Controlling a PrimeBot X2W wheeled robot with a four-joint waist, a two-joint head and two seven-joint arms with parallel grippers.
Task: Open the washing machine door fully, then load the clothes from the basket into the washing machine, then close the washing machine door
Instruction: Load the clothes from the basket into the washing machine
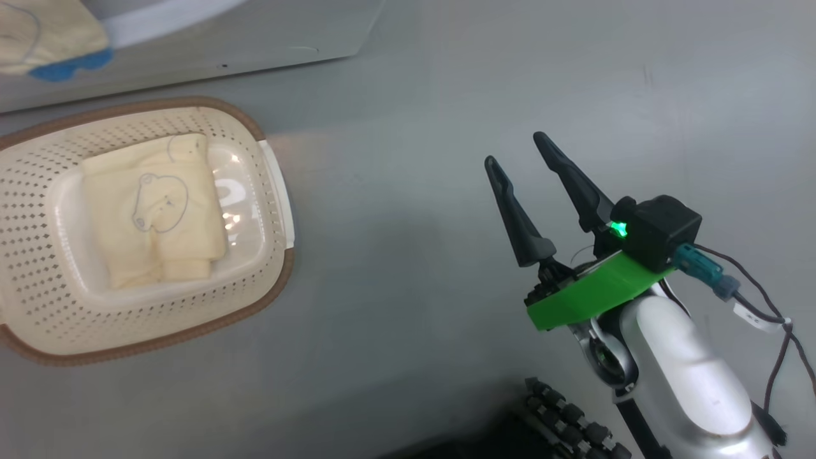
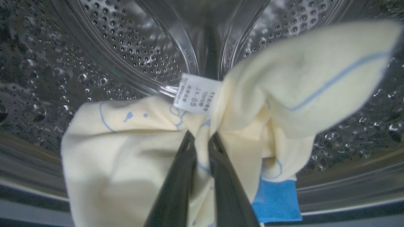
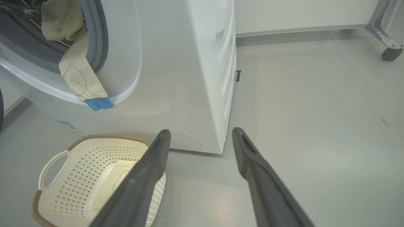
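Observation:
My left gripper (image 2: pixel 202 135) is shut on a pale yellow garment (image 2: pixel 126 151) with blue line prints, a white tag (image 2: pixel 197 94) and a blue patch (image 2: pixel 274 201), held at the mouth of the steel drum (image 2: pixel 126 37). From the right wrist, that garment (image 3: pixel 79 75) hangs out of the white washing machine's (image 3: pixel 176 63) opening. A second folded garment (image 1: pixel 153 210) lies in the cream basket (image 1: pixel 38 210) on the floor below. My right gripper (image 1: pixel 516 150) hovers open and empty to the basket's right. The washing machine door is out of view.
Grey floor stretches right of the washer. A metal frame leg with a caster (image 3: pixel 390 53) stands far right by the wall. My base's black rollers (image 1: pixel 567 414) sit at the bottom of the head view. The basket (image 3: pixel 72 157) stands close to the washer's front.

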